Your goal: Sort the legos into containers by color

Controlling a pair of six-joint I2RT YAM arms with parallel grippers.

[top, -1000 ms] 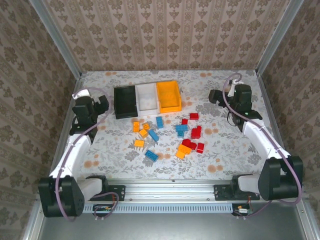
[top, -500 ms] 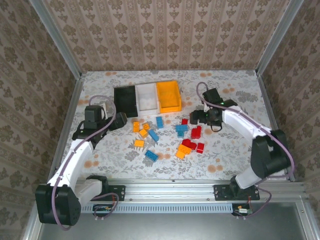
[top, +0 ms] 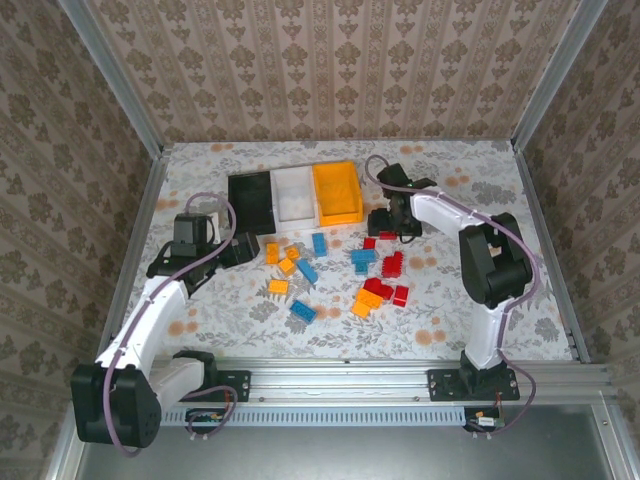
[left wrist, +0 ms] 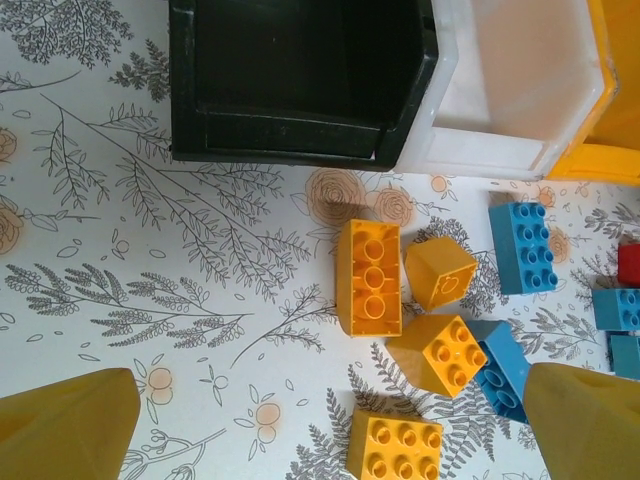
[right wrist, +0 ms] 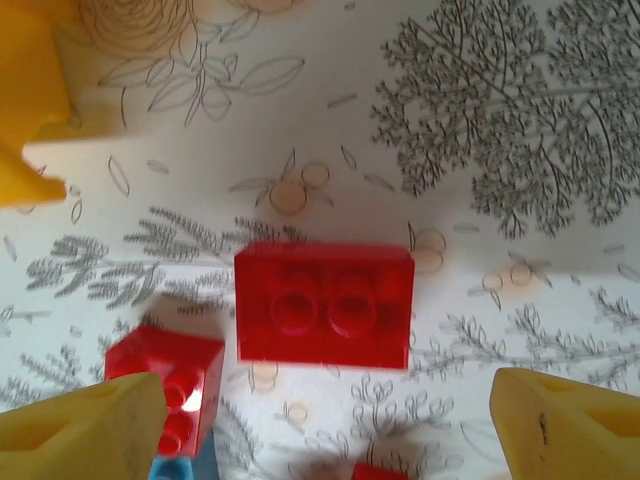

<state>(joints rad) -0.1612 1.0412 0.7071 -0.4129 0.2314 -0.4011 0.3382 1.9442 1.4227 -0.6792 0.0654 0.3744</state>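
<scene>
In the top view, the right gripper (top: 386, 222) is hanging over the red legos (top: 388, 262), just right of the orange container (top: 337, 214). It has swung in from farther right within the last second. The left gripper (top: 243, 248) has likewise come in beside the orange-yellow legos (top: 283, 262), so both arms are lining up first picks while every brick is lying on the table (top: 450, 300), unsorted. In the left wrist view, its fingers (left wrist: 62, 430) are standing fully apart and holding nothing, with the black container (left wrist: 280, 140) and white container (left wrist: 480, 155) in the upper frame. In the right wrist view, the yellow fingers (right wrist: 85, 430) are standing wide, empty, with a red brick (right wrist: 324, 303) centred between them, untouched. No writing is showing anywhere.
</scene>
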